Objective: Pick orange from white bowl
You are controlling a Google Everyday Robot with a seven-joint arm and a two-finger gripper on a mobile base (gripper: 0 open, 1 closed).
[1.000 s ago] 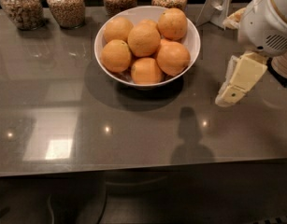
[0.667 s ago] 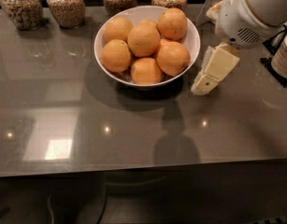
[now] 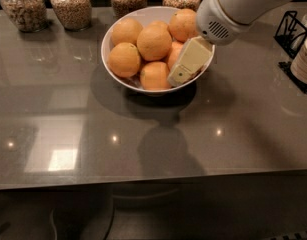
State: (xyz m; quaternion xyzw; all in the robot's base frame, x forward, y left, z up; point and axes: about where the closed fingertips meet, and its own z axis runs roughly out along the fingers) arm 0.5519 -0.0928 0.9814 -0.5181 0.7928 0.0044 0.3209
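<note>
A dark grey, glossy table (image 3: 68,134) fills the view, with lamp glare at its 8 o'clock. The white bowl (image 3: 143,13) is set toward the table's 12 o'clock. About seven oranges (image 3: 154,42) are counted in it, several of them partly hidden.

A second ago the gripper (image 3: 185,66) was held well outside the bowl at its 3 o'clock. It has since been carried inward and is now placed over the bowl's rim at about 4 o'clock, its tip just beside the orange at 6 o'clock (image 3: 154,75). Whether it is released or clenched cannot be told. No orange has been lifted. The approach is judged nearly complete, with the grasp itself not yet made.

One bowl and one gripper are counted. Four glass jars (image 3: 72,6) are ranged along the far edge from 10 to 12 o'clock.
</note>
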